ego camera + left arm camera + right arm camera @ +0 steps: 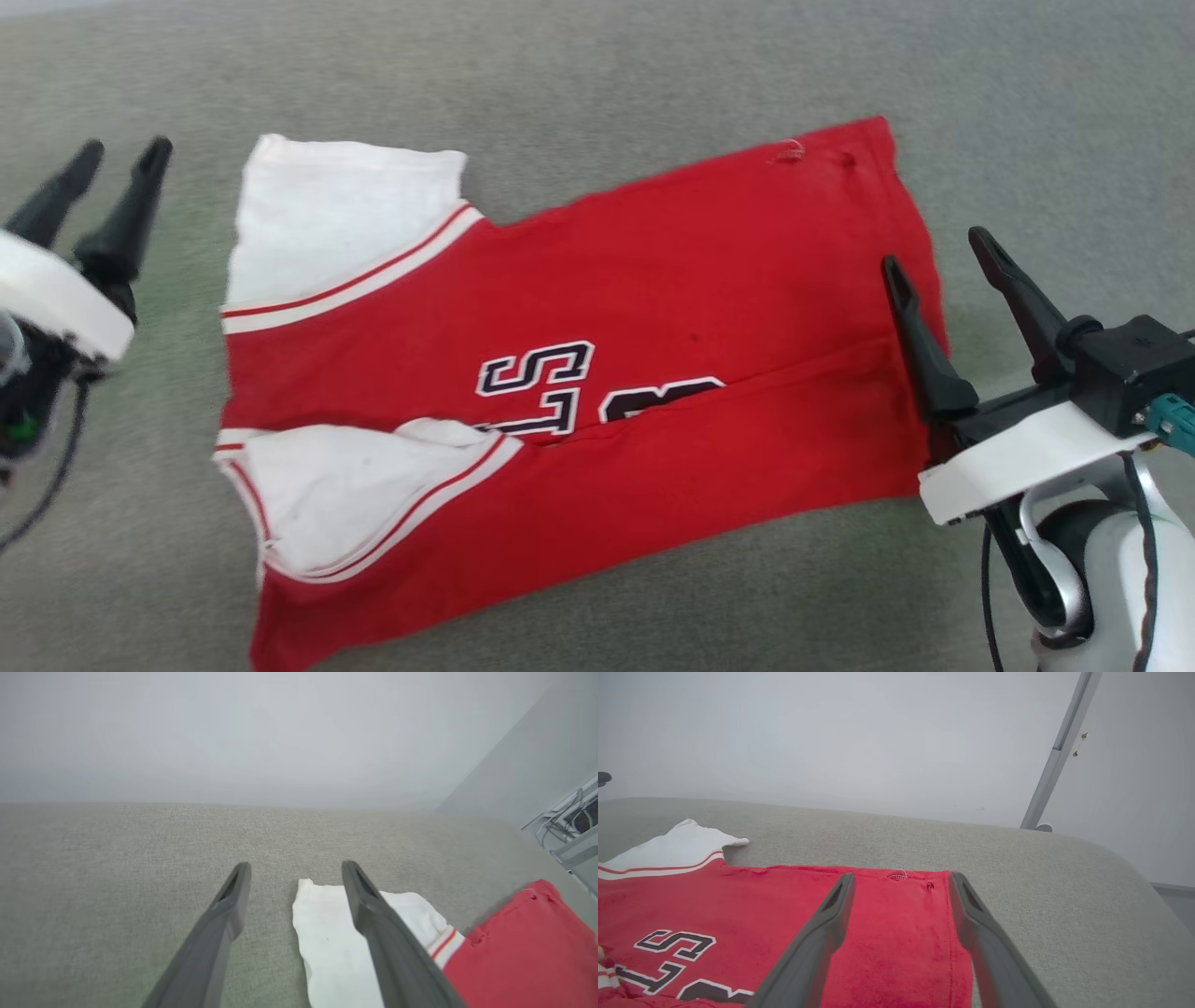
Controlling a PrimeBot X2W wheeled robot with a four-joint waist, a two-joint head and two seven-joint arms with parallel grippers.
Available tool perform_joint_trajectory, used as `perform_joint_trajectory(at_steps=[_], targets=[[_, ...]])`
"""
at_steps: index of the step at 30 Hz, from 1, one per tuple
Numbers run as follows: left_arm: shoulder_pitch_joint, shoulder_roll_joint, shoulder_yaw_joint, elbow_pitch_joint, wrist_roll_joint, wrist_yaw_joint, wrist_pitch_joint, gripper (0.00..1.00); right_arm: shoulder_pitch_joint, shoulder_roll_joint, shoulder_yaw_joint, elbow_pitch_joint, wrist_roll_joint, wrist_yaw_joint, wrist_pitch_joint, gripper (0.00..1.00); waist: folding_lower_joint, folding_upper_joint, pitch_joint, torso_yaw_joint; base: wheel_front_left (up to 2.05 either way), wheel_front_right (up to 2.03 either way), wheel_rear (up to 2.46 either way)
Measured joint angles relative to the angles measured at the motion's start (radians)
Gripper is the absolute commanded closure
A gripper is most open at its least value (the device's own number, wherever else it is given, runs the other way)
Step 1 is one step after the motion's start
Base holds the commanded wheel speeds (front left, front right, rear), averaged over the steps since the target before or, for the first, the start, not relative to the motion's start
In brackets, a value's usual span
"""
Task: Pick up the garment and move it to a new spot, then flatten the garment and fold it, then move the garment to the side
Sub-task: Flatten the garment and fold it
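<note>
The garment [597, 373], bright red with white sleeve panels and black-and-white lettering, lies spread on the grey fabric surface, its near long edge folded up over the body. My left gripper [126, 157] hovers open just left of the white sleeve, holding nothing. In the left wrist view the left gripper [295, 870] has the garment's white sleeve [327, 942] beneath its right finger. My right gripper [938, 247] stands open at the garment's right hem, empty. The right wrist view has the right gripper [901, 879] above the garment [714, 914].
The grey padded surface [597, 65] extends on all sides of the garment. A pale wall rises beyond its far edge, with a slanted metal pole [1057, 751] at the right. Cables and a grey frame [570, 830] sit off the surface's right side.
</note>
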Motion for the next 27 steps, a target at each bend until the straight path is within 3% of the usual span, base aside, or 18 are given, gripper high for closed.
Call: perform_joint_trajectory(at_steps=[6, 10, 15, 16, 17, 18, 19, 24, 27], targets=[[-0.184, -0.023, -0.106, 0.168, 0.094, -0.011, 0.275, 0.0, -0.013, 0.028, -0.011, 0.041, -0.014, 0.0, -0.047, 0.0, 0.0, 0.0, 0.04, -0.06, 0.0, 0.0, 0.0], [-0.27, -0.034, -0.152, 0.224, 0.068, -0.018, 0.481, 0.0, -0.012, 0.04, -0.013, 0.058, -0.016, 0.0, -0.053, 0.0, 0.0, 0.0, 0.067, -0.085, 0.0, 0.0, 0.0], [-0.334, -0.028, -0.193, 0.178, 0.005, -0.018, 0.685, 0.0, -0.018, 0.046, 0.0, 0.066, -0.016, 0.0, -0.049, 0.0, 0.0, 0.0, 0.101, -0.101, 0.0, 0.0, 0.0], [-0.349, -0.021, -0.202, 0.165, -0.002, -0.018, 0.714, 0.19, -0.025, 0.041, 0.005, 0.067, -0.016, 0.0, -0.042, 0.0, 0.0, 0.0, 0.107, -0.102, 0.0, 0.0, 0.0], [-0.364, -0.012, -0.211, 0.151, 0.0, -0.018, 0.733, 0.53, -0.038, 0.033, 0.011, 0.066, -0.016, 0.0, -0.033, 0.0, 0.0, 0.0001, 0.113, -0.103, 0.0, 0.0, 0.0], [-0.374, -0.006, -0.216, 0.144, 0.002, -0.018, 0.74, 0.81, -0.055, 0.022, 0.015, 0.065, -0.016, 0.0, -0.023, 0.0, 0.0, 0.0, 0.118, -0.104, 0.0, 0.0, 0.0], [-0.381, -0.005, -0.22, 0.139, 0.002, -0.018, 0.741, 1.0, -0.075, 0.012, 0.017, 0.065, -0.015, 0.0, -0.007, 0.0, 0.0, 0.0, 0.123, -0.104, 0.0, 0.0, 0.0], [-0.422, -0.017, -0.241, 0.138, 0.035, -0.018, 0.719, 1.0, -0.231, -0.068, 0.048, 0.111, 0.029, 0.0, 0.159, 0.0, 0.0, 0.0, 0.148, -0.09, 0.0, 0.0, 0.0], [-0.454, -0.041, -0.259, 0.127, 0.048, -0.018, 0.694, 1.0, -0.418, -0.143, 0.077, 0.203, 0.081, 0.0, 0.332, 0.0, 0.0, 0.0, 0.171, -0.059, 0.0, 0.0, 0.0]])
